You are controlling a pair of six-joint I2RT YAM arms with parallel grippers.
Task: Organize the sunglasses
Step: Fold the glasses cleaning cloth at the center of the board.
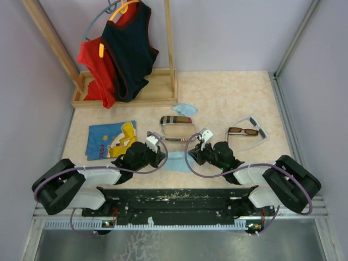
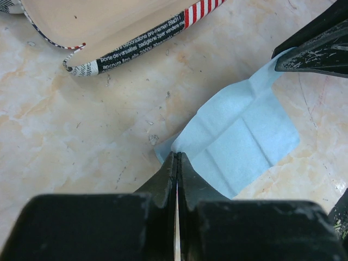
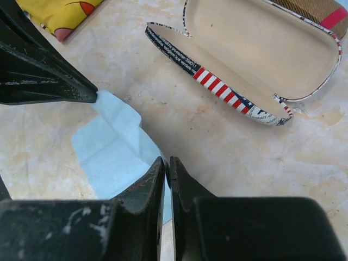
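Note:
Two pairs of sunglasses lie at the right of the table, a dark brown pair [image 1: 243,131] and, touching it, a white-grey pair [image 1: 254,134]; neither wrist view shows them. My left gripper [image 2: 178,155] is shut on one corner of a light-blue cloth [image 2: 239,147]. My right gripper [image 3: 167,160] pinches the opposite edge of that cloth [image 3: 111,149], its jaws only a slit apart. In the top view the cloth [image 1: 176,161] spans between the two grippers at the near middle. An open flag-print case [image 3: 255,54] lies just beyond, showing nothing inside.
A plaid case [image 1: 176,120] sits behind the flag-print one, and a second light-blue cloth [image 1: 185,110] lies farther back. A blue and yellow printed fabric [image 1: 111,138] lies at the left. A wooden rack [image 1: 147,95] with red and navy tops stands at the back left.

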